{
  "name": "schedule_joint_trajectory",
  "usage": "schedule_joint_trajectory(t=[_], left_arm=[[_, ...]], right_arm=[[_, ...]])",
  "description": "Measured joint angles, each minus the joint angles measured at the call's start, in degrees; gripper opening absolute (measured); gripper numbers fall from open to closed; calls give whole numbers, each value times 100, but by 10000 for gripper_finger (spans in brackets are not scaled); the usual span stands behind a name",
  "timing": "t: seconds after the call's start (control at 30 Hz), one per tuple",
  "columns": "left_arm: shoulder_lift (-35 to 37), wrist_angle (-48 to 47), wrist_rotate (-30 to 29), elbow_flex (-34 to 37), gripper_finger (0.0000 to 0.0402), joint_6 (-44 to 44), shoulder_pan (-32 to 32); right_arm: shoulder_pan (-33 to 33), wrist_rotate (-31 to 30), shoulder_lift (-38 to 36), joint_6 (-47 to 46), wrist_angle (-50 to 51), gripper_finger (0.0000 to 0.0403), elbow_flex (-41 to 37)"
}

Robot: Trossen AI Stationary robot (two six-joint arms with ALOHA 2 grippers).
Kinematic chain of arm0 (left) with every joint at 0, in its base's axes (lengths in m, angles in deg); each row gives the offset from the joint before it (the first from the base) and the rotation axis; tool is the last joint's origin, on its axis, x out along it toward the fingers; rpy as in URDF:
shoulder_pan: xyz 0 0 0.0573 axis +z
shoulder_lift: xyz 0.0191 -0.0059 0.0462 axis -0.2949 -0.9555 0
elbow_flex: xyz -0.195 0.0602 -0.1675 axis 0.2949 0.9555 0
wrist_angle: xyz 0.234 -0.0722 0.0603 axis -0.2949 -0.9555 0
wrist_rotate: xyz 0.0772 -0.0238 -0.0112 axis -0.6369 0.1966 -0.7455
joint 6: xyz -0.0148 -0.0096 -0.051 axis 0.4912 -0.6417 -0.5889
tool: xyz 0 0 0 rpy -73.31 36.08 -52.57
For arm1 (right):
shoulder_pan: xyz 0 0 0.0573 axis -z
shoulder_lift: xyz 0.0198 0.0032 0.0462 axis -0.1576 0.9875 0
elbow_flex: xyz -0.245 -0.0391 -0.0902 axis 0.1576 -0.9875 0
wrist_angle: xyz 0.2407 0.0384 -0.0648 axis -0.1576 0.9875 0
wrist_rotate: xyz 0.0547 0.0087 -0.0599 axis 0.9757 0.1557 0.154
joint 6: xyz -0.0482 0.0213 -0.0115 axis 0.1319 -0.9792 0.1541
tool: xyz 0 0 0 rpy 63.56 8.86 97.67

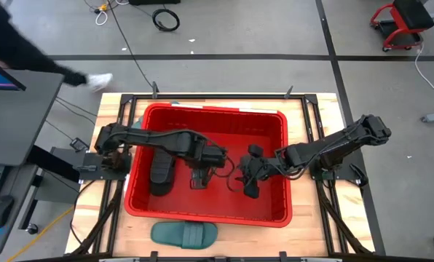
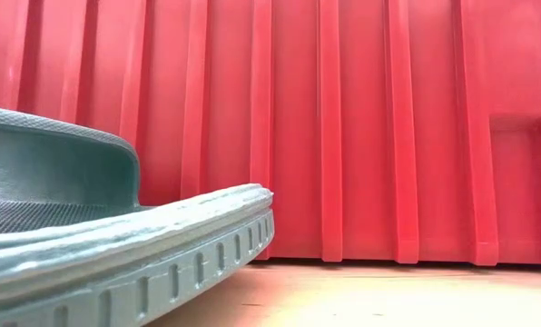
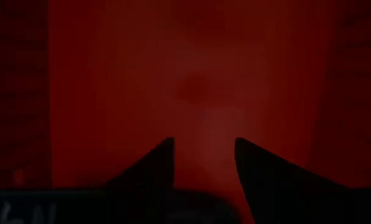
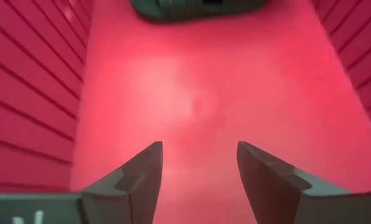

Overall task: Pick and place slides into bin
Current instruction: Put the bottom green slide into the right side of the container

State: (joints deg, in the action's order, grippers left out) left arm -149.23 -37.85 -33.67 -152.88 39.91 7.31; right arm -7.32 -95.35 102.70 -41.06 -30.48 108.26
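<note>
The red bin (image 1: 275, 124) stands in the middle of the table, and both arms reach down into it. A black slide (image 1: 161, 171) lies on the bin's floor at its left side. A dark teal-green slide (image 1: 185, 234) lies sole down on the table in front of the bin's near wall, and it fills the left of the low view (image 2: 89, 245). My left gripper (image 1: 199, 175) (image 3: 204, 146) is open and empty, high over the bin's floor. My right gripper (image 1: 247, 180) (image 4: 199, 149) is open and empty over the floor right of it. A dark slide (image 4: 198, 6) lies ahead of it.
The bin's ribbed walls (image 4: 30, 93) rise on both sides of my right gripper. Bare bin floor (image 4: 204, 93) lies ahead of it. The bin's outer wall (image 2: 361, 127) stands right behind the teal slide. A person's leg (image 1: 28, 51) shows beyond the table's far left corner.
</note>
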Motion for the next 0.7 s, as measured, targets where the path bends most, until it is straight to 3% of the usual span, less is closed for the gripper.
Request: schedule_joint_trajectory(t=[0.17,0.37,0.53,0.7], left_arm=[[0,19,-54,-875,173,-351,-351],[160,59,-139,-1629,173,-638,-903],[612,175,-1084,-1736,173,-1274,-1849],[842,185,-1935,-1734,174,-1917,-3139]], right_arm=[[-301,-460,-48,-59,125,208,768],[-798,-1582,-47,-314,387,192,2223],[-1437,-2296,294,-371,686,178,3232],[-2009,-2413,1037,-468,775,169,4024]])
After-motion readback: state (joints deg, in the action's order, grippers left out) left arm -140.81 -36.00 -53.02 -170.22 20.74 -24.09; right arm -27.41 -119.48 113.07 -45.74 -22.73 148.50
